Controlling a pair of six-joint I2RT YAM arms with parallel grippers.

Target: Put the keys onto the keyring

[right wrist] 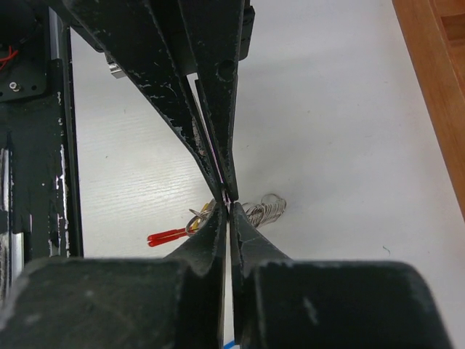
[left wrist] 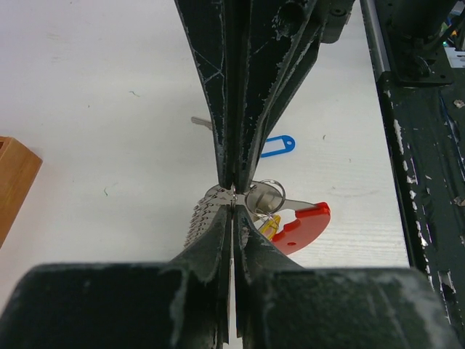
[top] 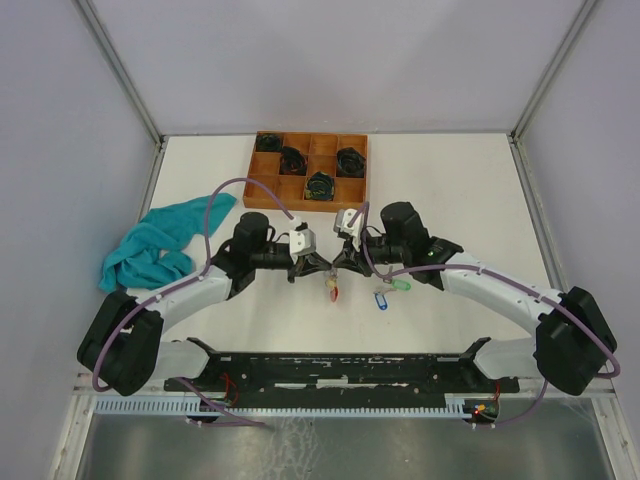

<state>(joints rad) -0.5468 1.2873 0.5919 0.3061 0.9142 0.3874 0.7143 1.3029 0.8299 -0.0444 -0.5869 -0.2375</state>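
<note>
Bench: one, white, carrying everything listed below.

Arms: two, a left arm and a right arm, reaching inward so that their tips met nose to nose over the middle of the bench.

Left jaws: closed to a thin slit. The tips were clamped at the keyring bunch.

Right jaws: likewise closed to a thin slit and clamped at the same bunch from the opposite side, tips touching those of the left jaws. Which metal piece each pair pinched could not be told.

Wooden tray: one, divided into compartments, at the far middle of the bench and well apart from the arms' tips.

Teal cloth: one, crumpled, on the left of the bench beside the left arm.

Black coiled bundles: four, each in its own compartment of the tray. The other compartments showed bare wood.

Keyring bunch, parts:
- one wire ring;
- one silver toothed key;
- one red tag;
- one yellow tag.

The tags hung just below the clamped tips.

Loose keys: two, lying flat on the bench near the right jaws, just beside each other. One had a blue tag and one a green tag.
</note>
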